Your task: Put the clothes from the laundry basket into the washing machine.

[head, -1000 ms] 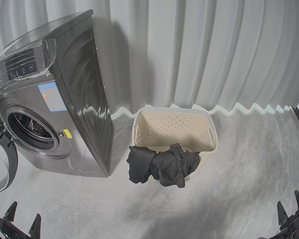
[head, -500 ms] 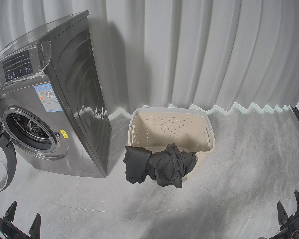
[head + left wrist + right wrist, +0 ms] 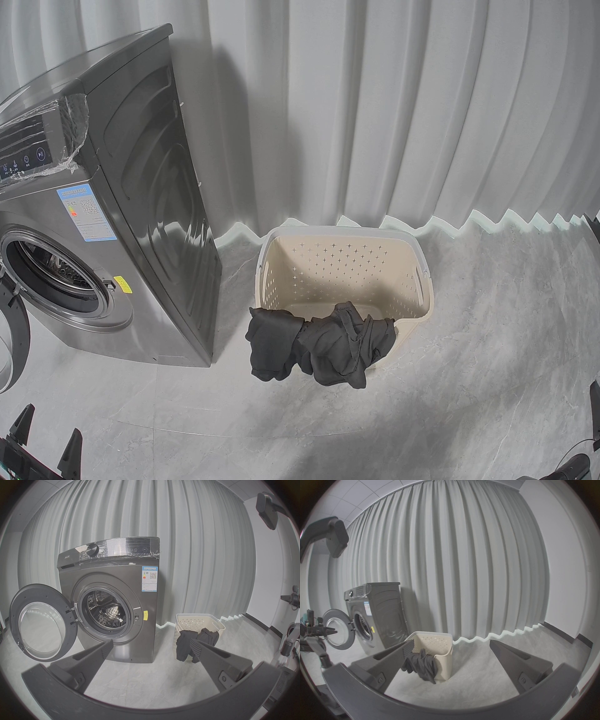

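Since the earlier frames the head camera had swung, shifting the whole scene, and the right gripper had risen in the head view's corner. Both it and the left gripper stood wide open and empty. Dark clothes hung over the near rim of the basket, which sat on the floor just beside the washing machine, whose door stood open.

A white pleated curtain hangs in deep vertical folds across the whole back of the room. Its zigzag hem meets a grey marbled floor of large tiles. A plain white wall adjoins the curtain's end, with a dark skirting board at its foot. Above the curtain run square ceiling panels.
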Tool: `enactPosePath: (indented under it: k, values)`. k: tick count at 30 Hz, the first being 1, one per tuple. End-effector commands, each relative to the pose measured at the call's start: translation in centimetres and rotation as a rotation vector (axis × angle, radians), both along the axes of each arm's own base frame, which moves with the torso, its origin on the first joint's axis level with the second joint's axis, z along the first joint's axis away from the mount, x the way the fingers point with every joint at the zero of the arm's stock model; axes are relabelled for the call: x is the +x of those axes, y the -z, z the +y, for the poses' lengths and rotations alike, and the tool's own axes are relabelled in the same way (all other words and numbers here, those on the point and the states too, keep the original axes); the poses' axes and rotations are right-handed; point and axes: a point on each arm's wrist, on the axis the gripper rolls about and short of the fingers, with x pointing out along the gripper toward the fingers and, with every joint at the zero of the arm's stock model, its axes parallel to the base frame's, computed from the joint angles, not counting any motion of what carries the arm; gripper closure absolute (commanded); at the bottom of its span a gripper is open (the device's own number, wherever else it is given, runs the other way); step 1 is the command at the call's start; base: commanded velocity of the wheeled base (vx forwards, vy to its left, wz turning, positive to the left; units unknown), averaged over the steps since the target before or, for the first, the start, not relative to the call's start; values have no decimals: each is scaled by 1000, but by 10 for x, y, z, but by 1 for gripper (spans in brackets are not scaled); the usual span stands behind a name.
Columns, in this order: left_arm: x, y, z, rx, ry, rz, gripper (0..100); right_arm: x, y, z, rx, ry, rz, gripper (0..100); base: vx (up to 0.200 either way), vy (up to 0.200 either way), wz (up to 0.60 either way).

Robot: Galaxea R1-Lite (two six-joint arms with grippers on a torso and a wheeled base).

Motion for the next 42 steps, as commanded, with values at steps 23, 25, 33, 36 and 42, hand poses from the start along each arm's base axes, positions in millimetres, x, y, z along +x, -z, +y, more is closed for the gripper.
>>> enactPosePath:
  k: [23, 25, 33, 36, 42]
  values:
    - [0, 5, 0, -1, 0, 0, 0, 146, -11, 39, -21, -518, 599, 0, 0, 0, 0]
    - [0, 5, 0, -1, 0, 0, 0, 152, -9, 47, -3, -529, 621, 0, 0, 0, 0]
    - [0, 5, 0, -3, 0, 0, 0, 184, 9, 77, 39, -459, 703, 0, 0, 0, 0]
    - [0, 5, 0, -3, 0, 0, 0, 195, 19, 92, 47, -427, 714, 0, 0, 0, 0]
    - [0, 5, 0, -4, -2, 0, 0, 217, 44, 112, 35, -341, 757, 0, 0, 0, 0]
